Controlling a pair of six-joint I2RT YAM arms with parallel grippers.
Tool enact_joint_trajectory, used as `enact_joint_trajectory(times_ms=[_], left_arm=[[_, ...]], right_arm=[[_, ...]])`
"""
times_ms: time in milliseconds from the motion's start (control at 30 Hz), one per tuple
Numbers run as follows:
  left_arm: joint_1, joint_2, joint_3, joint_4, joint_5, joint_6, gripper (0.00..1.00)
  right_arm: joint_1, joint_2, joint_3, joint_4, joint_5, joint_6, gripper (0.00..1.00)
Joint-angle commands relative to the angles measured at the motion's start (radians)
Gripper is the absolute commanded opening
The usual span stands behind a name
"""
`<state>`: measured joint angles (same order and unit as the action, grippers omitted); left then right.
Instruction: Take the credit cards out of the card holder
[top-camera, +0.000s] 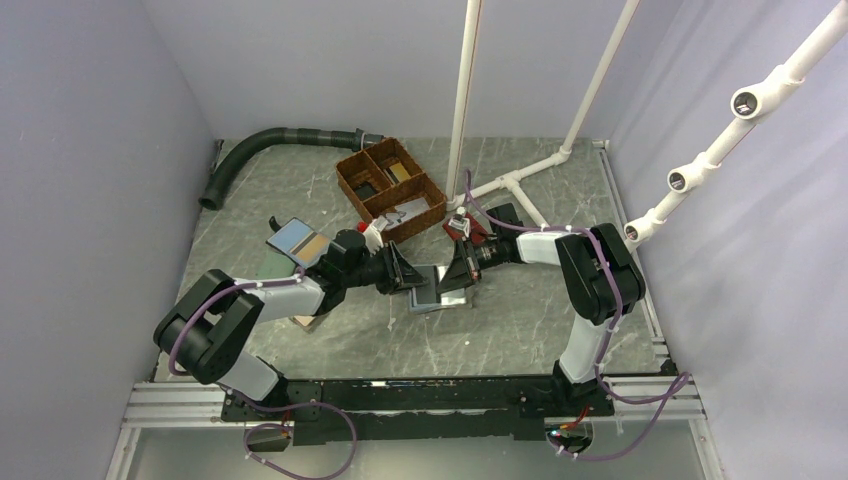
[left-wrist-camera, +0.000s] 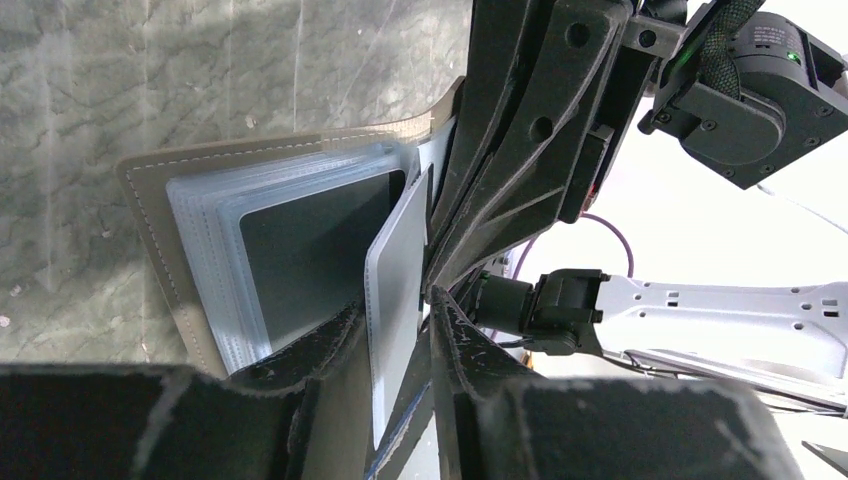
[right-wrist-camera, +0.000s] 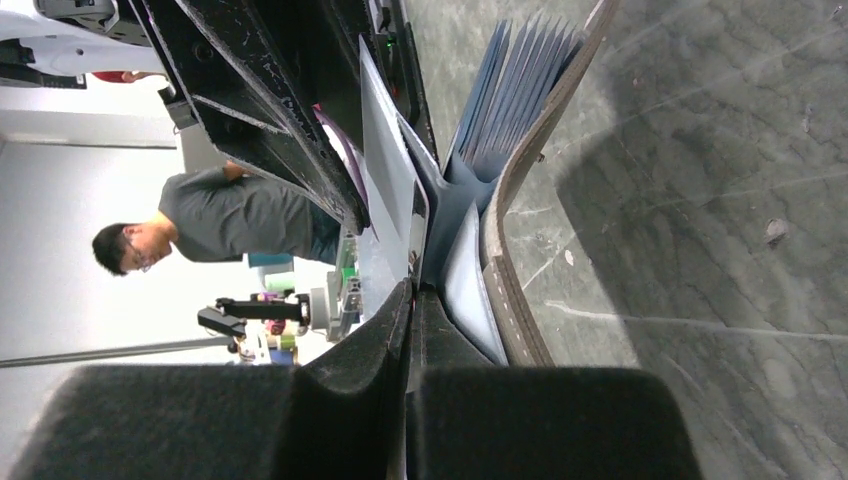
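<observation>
pale lilac walls (top-camera: 90, 150), grey marbled tabletop (top-camera: 520, 320), white pipe frame (top-camera: 463, 100)

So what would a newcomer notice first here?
The left end effector and right end effector meet at table centre over the open card holder, its light blue sleeves fanned. A pale credit card stands between the left fingers. Behind sits a brown compartment basket.

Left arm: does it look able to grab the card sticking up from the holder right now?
Probably yes: the card stands between the open left fingers, nothing else in the gap. The right fingers pinch the holder just beside, close but apparently clear.
</observation>
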<state>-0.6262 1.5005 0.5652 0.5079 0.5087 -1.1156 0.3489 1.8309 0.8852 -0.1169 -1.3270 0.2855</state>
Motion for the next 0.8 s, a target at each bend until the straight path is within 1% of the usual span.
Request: enact_joint_trajectory(times_ms=[0, 233, 767], left_arm=[[-0.006, -0.002, 0.022, 0.015, 0.042, 0.011, 0.30], [0.000, -0.033, -0.005, -0.016, 0.033, 0.013, 0.31], [0.017, -0.048, -0.062, 0.003, 0.033, 0.000, 0.31]], right_arm=[[0.003, -0.007, 0.037, 0.005, -0.042, -0.036, 0.00], [0.001, 0.005, 0.038, -0.007, -0.037, -0.051, 0.00], [-0.005, 0.035, 0.044, -0.063, 0.004, -0.117, 0.00]])
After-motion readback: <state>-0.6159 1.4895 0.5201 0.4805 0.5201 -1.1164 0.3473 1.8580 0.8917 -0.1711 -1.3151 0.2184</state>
